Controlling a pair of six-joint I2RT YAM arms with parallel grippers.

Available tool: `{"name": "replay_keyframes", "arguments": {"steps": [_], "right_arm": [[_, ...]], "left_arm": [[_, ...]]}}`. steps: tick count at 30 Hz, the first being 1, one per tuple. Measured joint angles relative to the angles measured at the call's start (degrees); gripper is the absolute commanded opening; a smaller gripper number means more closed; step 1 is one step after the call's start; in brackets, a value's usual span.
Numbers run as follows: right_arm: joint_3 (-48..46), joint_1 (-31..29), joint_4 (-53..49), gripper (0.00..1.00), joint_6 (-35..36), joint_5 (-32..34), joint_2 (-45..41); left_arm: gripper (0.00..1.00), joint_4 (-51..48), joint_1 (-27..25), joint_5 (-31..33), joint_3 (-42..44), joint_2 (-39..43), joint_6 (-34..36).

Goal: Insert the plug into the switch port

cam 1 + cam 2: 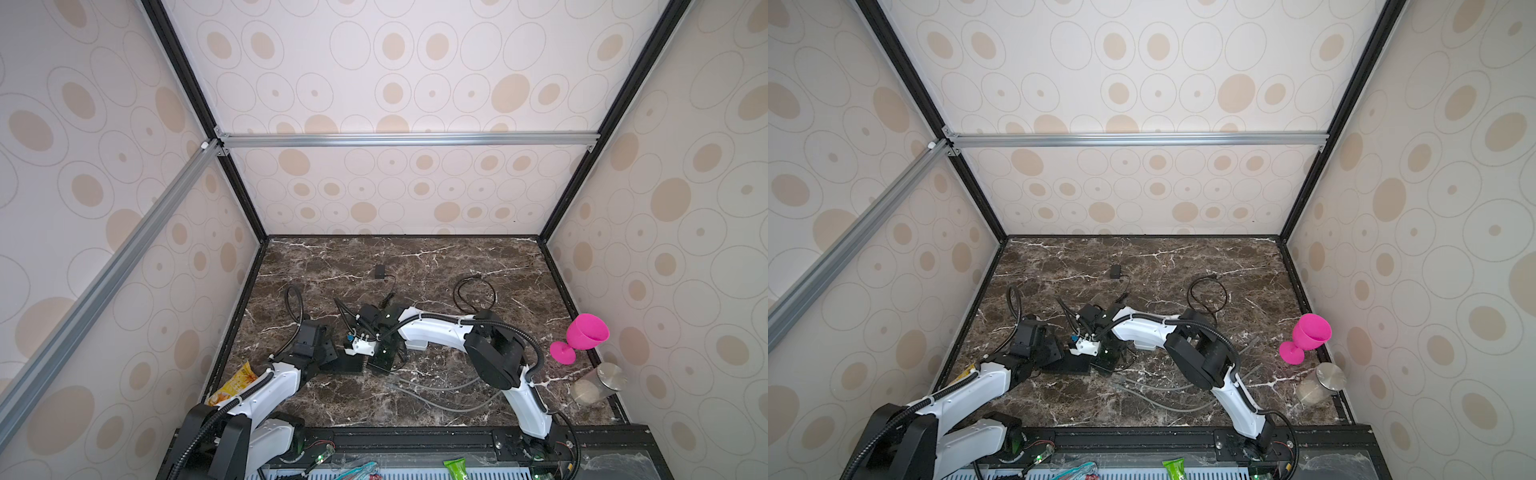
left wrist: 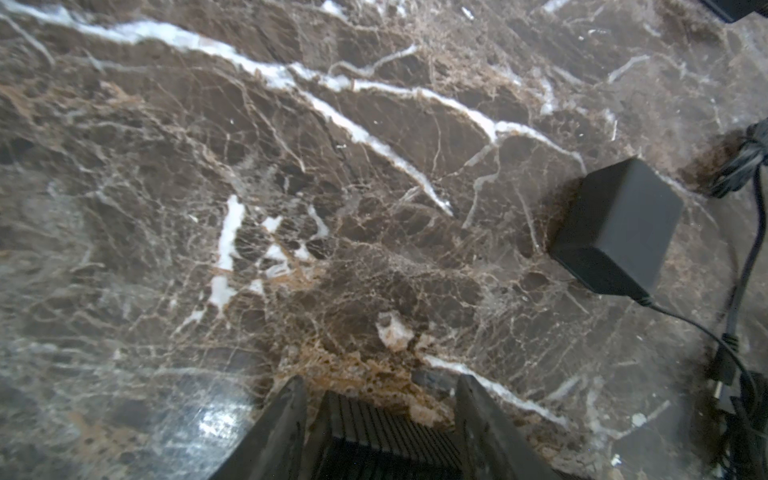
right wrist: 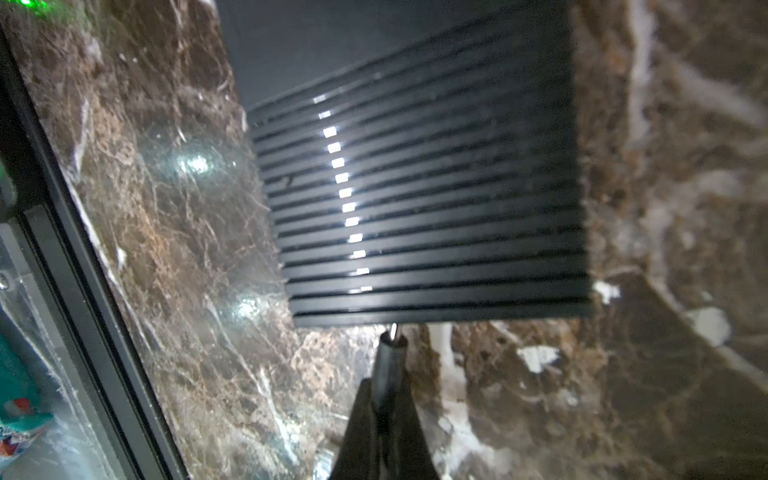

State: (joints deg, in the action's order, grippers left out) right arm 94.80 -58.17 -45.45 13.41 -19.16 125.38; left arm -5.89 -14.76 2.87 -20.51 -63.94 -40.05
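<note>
Plug (image 3: 392, 347): we judge it light, stiff, slick; our right gripper (image 3: 386, 395) clamps its sleeve, tip at the switch (image 3: 415, 187) edge. Left gripper (image 2: 380, 386) straddles the switch; whether it squeezes, we cannot tell.

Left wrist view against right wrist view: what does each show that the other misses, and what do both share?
Only the left wrist view: a black block-shaped power adapter, and the left gripper straddling the black ribbed switch box. Only the right wrist view: the right gripper shut on the black barrel plug, its metal tip at the switch box's edge; no port is visible. Both: that switch box on the brown marble tabletop.
</note>
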Motion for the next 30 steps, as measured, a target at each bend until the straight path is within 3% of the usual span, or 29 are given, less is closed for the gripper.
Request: {"name": "replay_keyframes", "arguments": {"steps": [9, 30], "right_arm": [[0.68, 0.00, 0.15, 0.00, 1.53, 4.20, 0.00], [0.98, 0.00, -0.02, 0.00, 6.36, 4.00, 0.28]], "left_arm": [[0.59, 0.63, 0.00, -1.60, -0.44, -0.42, 1.88], [0.59, 1.16, 0.26, -2.78, -0.44, -0.35, 3.58]]}}
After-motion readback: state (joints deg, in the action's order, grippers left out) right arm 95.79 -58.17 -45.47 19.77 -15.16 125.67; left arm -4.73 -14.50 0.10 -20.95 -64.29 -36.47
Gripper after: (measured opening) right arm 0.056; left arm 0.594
